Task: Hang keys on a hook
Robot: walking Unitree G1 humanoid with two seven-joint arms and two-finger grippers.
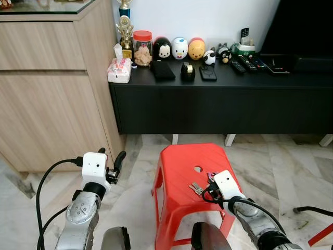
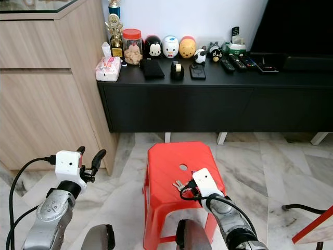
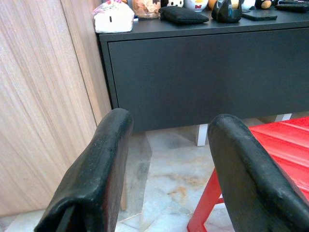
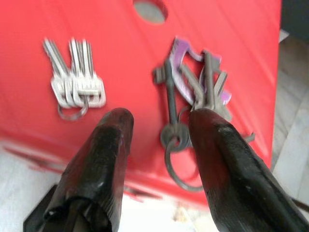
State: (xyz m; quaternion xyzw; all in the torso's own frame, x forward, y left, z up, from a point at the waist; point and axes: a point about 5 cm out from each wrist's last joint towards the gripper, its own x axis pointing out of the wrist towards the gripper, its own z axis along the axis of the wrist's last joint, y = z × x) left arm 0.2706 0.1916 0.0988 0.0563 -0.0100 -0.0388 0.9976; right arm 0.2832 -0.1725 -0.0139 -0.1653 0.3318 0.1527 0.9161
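Note:
A red plastic stool (image 1: 179,164) stands on the marble floor in front of me. Two bunches of keys lie on its seat. One is a small ring of silver keys (image 4: 75,87), also seen from the head (image 1: 197,188). The other is a darker bunch with a purple tag (image 4: 195,79) and a black ring. My right gripper (image 4: 161,121) hangs open just over the seat's near edge, its fingers either side of the dark bunch's ring, not closed on it. My left gripper (image 1: 111,155) is raised to the left of the stool, open and holding nothing.
A low black console (image 1: 218,104) runs along the wall behind the stool, carrying a jar (image 1: 142,48), toy figures, a wallet and remotes. A tall wooden cabinet (image 1: 47,104) stands at the left. A black furniture leg rests on the floor at the right.

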